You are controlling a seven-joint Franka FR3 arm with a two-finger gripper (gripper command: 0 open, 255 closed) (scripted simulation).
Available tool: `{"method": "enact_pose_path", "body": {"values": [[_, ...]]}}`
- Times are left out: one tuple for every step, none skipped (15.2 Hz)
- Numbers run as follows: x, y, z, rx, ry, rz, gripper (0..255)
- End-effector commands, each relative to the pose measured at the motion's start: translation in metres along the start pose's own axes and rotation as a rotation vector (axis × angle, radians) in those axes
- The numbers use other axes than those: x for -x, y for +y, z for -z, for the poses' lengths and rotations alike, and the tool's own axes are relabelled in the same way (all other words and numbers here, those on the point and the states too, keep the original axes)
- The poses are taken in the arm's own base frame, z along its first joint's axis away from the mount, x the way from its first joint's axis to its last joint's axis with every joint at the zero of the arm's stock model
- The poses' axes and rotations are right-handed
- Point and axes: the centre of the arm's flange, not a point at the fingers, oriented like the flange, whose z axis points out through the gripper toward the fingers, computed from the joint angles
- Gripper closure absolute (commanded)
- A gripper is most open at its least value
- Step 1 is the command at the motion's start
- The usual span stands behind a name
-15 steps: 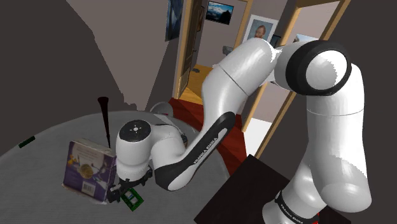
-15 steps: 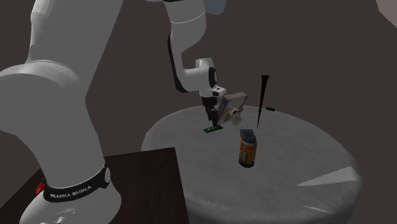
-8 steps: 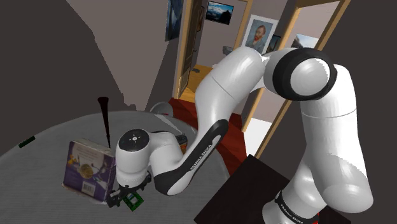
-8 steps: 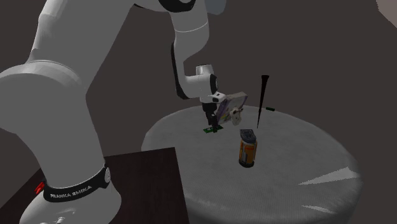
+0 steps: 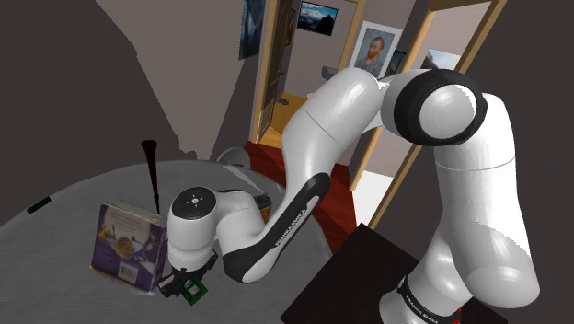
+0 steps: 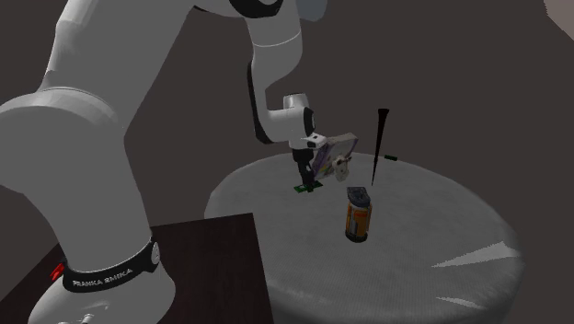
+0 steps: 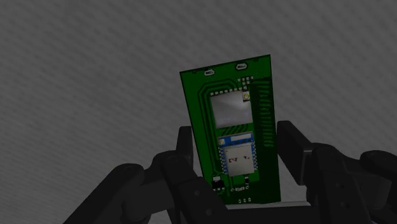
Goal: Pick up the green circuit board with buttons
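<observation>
1. The job is to lift the green board. It is not lifted yet. It lies flat on the grey table, just beside the purple box.
2. The arm has done the reaching part. The black gripper is down low on the table, right over the board.
3. In the wrist view the gripper's two fingers are spread apart with the board between them. One finger looks like it touches the board's long edge. The other finger seems to have a thin gap next to it. So I think the board is not pinched yet.
4. What is left, I think: squeeze the fingers onto the two long edges, then lift the board up off the table.
5. The tall black spike stands behind the box. The orange can stands well apart from the gripper. Neither looks to be in the way.
6. Now the changes. One second ago the hand was a bit higher and the arm's big elbow sat further toward the shoulder view's right. More of the green board showed under the hand then.
7. Since half a second ago almost nothing has moved. The arm looks the same and the gripper is in the same low spot.
8. The board has stayed in the same place on the table the whole time. The box, spike and can have not moved either.
</observation>
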Motion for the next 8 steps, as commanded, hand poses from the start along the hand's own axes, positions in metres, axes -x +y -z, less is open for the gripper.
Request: {"method": "enact_pose_path", "body": {"values": [[0.000, 0.000, -0.001, 0.001, -0.001, 0.000, 255], [0.000, 0.000, 0.000, 0.001, -0.001, 0.000, 255], [-0.001, 0.000, 0.005, 0.001, -0.001, 0.000, 255], [-0.002, 0.000, 0.010, 0.001, -0.001, 0.000, 255], [-0.003, 0.000, 0.015, 0.001, -0.001, 0.000, 255], [-0.004, 0.000, 0.020, 0.001, -0.001, 0.000, 255], [-0.005, 0.000, 0.026, 0.001, -0.001, 0.000, 255], [-0.006, 0.000, 0.031, 0.001, -0.001, 0.000, 255]]}}
